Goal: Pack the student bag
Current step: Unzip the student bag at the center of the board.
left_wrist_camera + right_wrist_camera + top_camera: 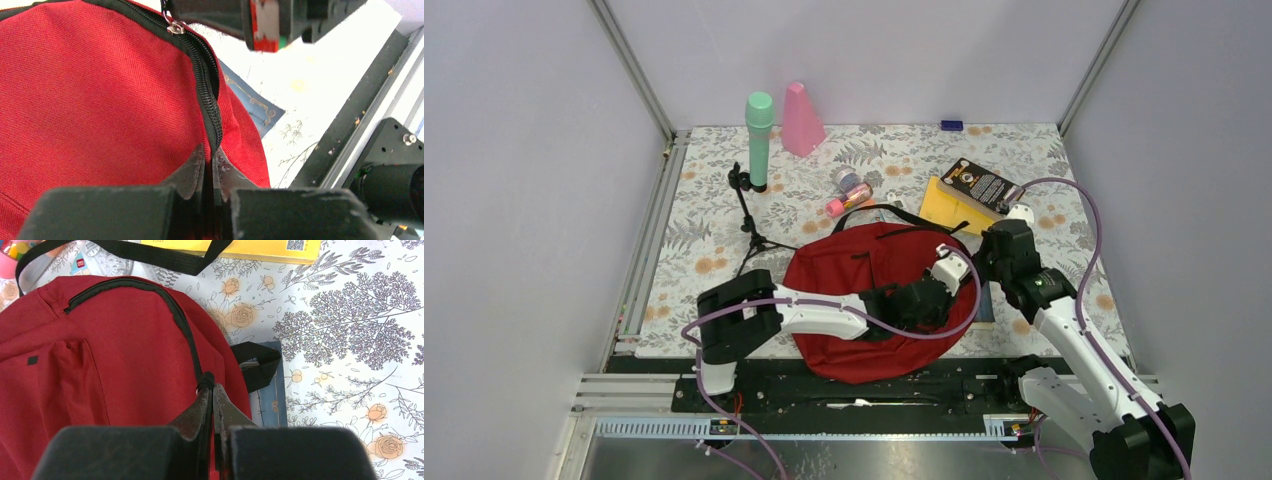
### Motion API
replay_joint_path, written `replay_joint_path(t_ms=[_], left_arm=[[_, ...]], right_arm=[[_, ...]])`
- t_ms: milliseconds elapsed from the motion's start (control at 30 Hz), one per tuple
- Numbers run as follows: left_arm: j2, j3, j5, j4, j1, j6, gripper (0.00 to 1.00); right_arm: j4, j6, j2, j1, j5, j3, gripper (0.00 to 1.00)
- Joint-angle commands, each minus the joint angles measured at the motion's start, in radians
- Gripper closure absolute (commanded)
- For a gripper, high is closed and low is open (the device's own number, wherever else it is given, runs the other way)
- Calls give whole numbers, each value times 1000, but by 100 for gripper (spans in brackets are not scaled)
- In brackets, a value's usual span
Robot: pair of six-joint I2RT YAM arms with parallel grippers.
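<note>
The red backpack [864, 275] lies flat at the 6 o'clock edge of the flower-patterned table cover [699, 235], just in front of the two arm bases. Its black zipper [212, 112] runs along its 3 o'clock side.

The left gripper [210, 162] reaches across the backpack from 9 o'clock. Its fingers are pressed together, pinching the zipper and the red cloth beside it. The right gripper [210, 392] comes in from 4 o'clock. Its fingers are also squeezed tight, nipping the zipper pull [205, 381] a little further up the same line, toward 1 o'clock from the left one. In the left wrist view, the silver slider sits right under the right gripper's tip.

A black strap [894, 210] loops out from the top of the backpack at 12 o'clock. A thin blue book [270, 400] sticks out from under the backpack's edge at 3 o'clock, with part of a strap lying across it. At 1 o'clock, a yellow book [952, 205] lies near the backpack with a thick black book [982, 184] on its far corner.

Two small bottles [849, 190] lie close together at 12 o'clock. A green microphone [758, 140] stands on a black tripod at 10 o'clock, well apart from the backpack. A pink cone-shaped thing [801, 120] stands at 11 o'clock by the back wall. A small blue thing [951, 125], too small to make out, sits at the far edge at 1 o'clock.
</note>
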Motion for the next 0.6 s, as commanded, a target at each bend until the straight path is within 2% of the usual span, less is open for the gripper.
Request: replay_joint_path(t_ms=[0,567], left_arm=[[-77,-86,77,86,-14,48,100],[-159,-227,146,111,-77,130,100]], right_arm=[[46,-22,25,2,37,20,100],[56,-45,70,2,48,23,100]])
